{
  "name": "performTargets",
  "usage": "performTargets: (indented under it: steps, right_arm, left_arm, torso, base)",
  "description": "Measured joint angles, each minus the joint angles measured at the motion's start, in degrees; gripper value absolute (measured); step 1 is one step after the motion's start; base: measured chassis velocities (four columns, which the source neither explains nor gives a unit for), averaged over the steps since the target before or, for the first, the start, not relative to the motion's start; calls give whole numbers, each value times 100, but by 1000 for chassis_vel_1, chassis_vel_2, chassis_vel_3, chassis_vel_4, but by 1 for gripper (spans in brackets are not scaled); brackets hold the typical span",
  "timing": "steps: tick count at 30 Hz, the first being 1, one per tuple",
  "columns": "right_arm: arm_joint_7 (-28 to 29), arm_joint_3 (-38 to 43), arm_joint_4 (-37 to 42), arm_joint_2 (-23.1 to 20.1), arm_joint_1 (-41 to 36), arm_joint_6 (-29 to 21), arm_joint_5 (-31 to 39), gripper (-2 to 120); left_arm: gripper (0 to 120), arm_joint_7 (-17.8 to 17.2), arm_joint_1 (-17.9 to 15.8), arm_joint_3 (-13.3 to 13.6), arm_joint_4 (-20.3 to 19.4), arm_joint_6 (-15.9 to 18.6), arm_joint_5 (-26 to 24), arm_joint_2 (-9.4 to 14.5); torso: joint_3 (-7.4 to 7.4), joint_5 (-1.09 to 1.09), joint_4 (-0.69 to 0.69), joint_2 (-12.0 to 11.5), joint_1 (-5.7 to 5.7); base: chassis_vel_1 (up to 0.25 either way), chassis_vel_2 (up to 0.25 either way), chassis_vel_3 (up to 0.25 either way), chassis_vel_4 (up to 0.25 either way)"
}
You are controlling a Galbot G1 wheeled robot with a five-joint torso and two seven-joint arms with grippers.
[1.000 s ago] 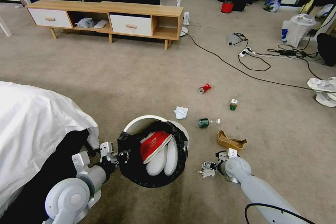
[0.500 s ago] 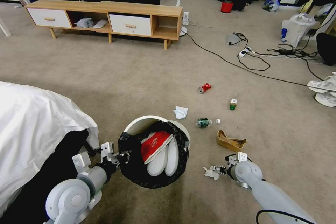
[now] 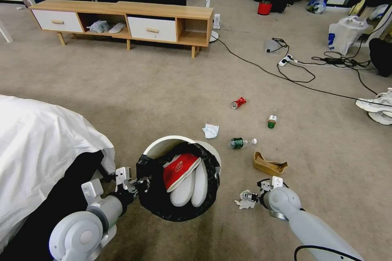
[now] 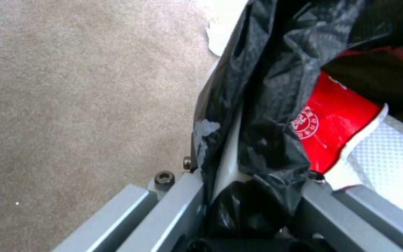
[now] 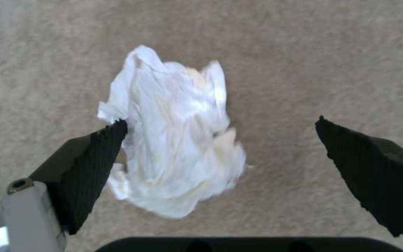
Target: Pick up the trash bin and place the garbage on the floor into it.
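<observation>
The white trash bin (image 3: pixel 163 143), lined with a black bag (image 4: pixel 276 87), hangs just above the floor with red-and-white items inside. My left gripper (image 3: pixel 141 181) is shut on its left rim and bag (image 4: pixel 250 182). My right gripper (image 3: pixel 250 197) hovers low and open over a crumpled white tissue (image 3: pixel 243 203), which lies between its fingers (image 5: pixel 221 122) and against one pad (image 5: pixel 94 157). Other garbage on the carpet includes a second tissue (image 3: pixel 210 130), a green bottle (image 3: pixel 241 142), a brown carton (image 3: pixel 268 164), a small bottle with a green cap (image 3: pixel 272 121) and a crushed red can (image 3: pixel 239 102).
A bed with a white sheet (image 3: pixel 41 147) crowds the left arm. A wooden cabinet (image 3: pixel 122 20) stands at the back. Black cables (image 3: pixel 302 77), a white plastic bag (image 3: pixel 345 32) and white shoes (image 3: pixel 377 106) lie to the right.
My right arm swung slightly right, then came back left over the tissue, which stays on the carpet. The left gripper kept its hold on the bin.
</observation>
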Motion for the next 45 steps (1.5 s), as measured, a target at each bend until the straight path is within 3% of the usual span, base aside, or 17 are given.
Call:
performTargets:
  steps: [29,34,41,45]
  right_arm:
    - [-99,-327,-166,306,294,42,-16,99]
    - [-112,-374,-175,337,327,62,-16,79]
    - [-119,-445,-167,291,341,74,-7,61]
    - [-126,-391,-190,338,343,92,11,42]
  left_arm:
    - [0,-3,-101,-6,144,-12,-4,-7]
    - [0,-4,-109,-20,150,-17,-19,10]
    - [0,-4,-114,-13,156,-18,-19,-8]
    - [0,-3,-110,-16,157,-18,-19,-9]
  torso:
    - [0,0,0,1,0]
    - [0,1,-1,1,0]
    - [0,0,0,1,0]
    - [0,1,1,1,0]
  base:
    - [0,0,0,0]
    - [0,0,0,0]
    - [0,0,0,0]
    - [0,0,0,0]
